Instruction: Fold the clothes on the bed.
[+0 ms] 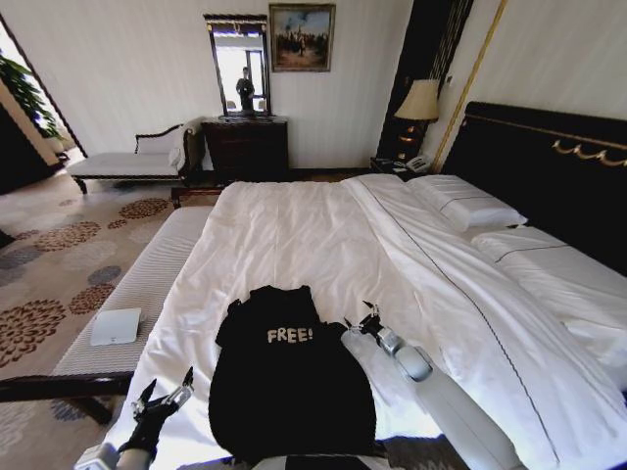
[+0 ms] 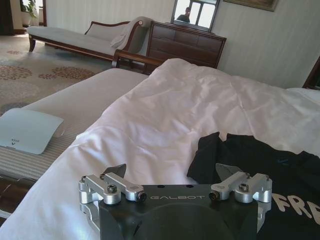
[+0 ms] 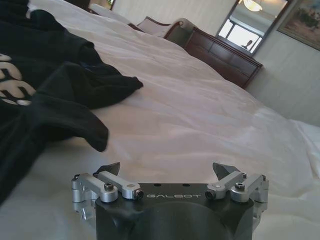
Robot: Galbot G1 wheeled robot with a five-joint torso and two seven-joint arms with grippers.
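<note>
The clothes are one black T-shirt with white "FREE!" lettering, lying on the near end of the big white bed. Its sleeves stick outward. My left gripper hovers open beside the shirt's left edge, over the corner of the sheet. My right gripper is open just right of the shirt's right shoulder. In the left wrist view the open gripper faces the shirt's sleeve. The right wrist view has that gripper open over white sheet, with the shirt to one side.
A pale striped bench runs along the bed's left side, with a flat white device on it. Pillows and a dark headboard are on the right. A chaise and a dresser stand against the far wall.
</note>
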